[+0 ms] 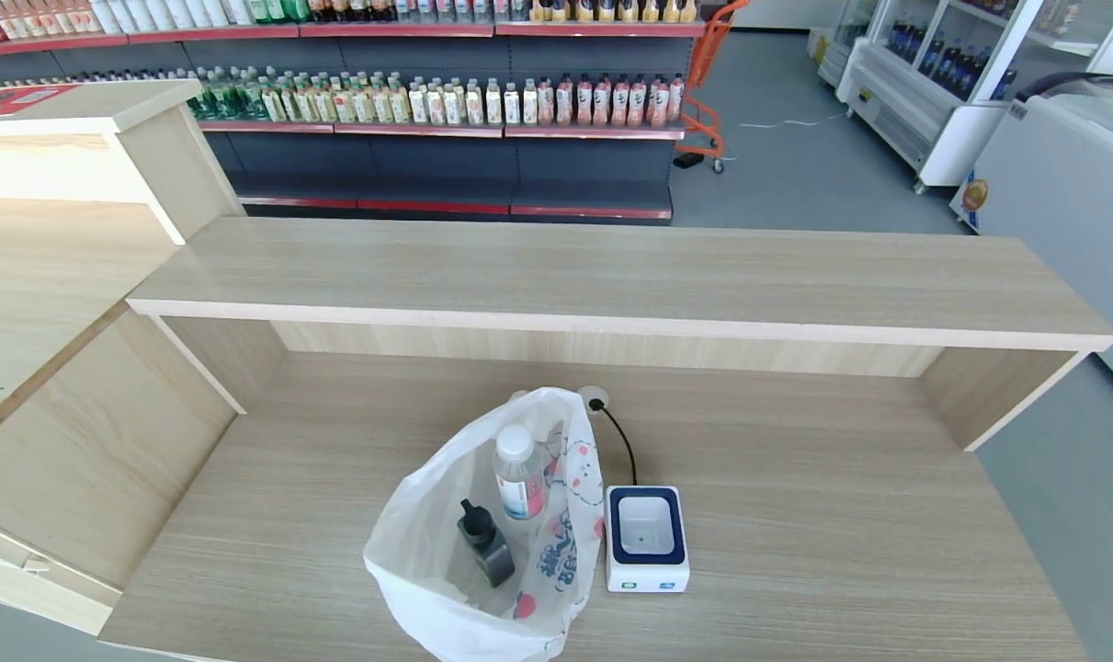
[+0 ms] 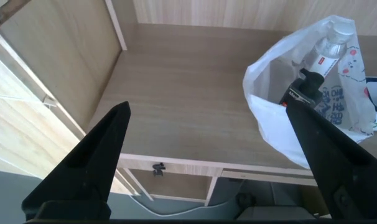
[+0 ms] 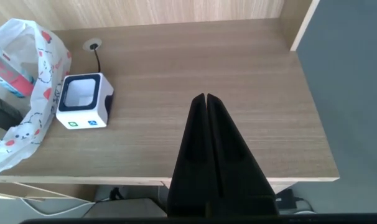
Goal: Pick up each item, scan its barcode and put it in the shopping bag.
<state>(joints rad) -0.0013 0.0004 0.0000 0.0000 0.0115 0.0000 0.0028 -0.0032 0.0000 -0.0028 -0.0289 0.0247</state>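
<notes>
Here, desk [image 1: 795, 515] of pale wood w/ raised ledge [image 1: 611, 276] at the far side.

- Bag [image 1: 409, 542]: white plastic, mouth open upward, near desk's front edge, ctr-left. Outer face printed w/ cartoon faces, red dots and blue characters; print too small to read.
- Clear bottle [image 1: 519, 478]: inside bag, toward its back, roughly upright, white cap. Label white w/ red band and a blue patch; text not legible.
- Dark bottle [image 1: 485, 542]: inside bag, in front of the clear one, tilted, black nozzle top, grey body. No label readable.
- Scanner [image 1: 646, 538]: white box, dark-blue frame round a pale window, small green and blue marks on its near edge; just beside bag, on its right.
- Cable [image 1: 622, 441]: black, runs from scanner's back to a round hole [image 1: 594, 398] in desk.
- L gripper [image 2: 208, 106]: fingers spread wide, nothing between them; over desk's left front part, bag off to one side.
- R gripper [image 3: 205, 98]: fingers pressed together, empty; over desk's right part, well apart from scanner.
- Bg: shelves [image 1: 427, 101] w/ rows of drink bottles.
</notes>
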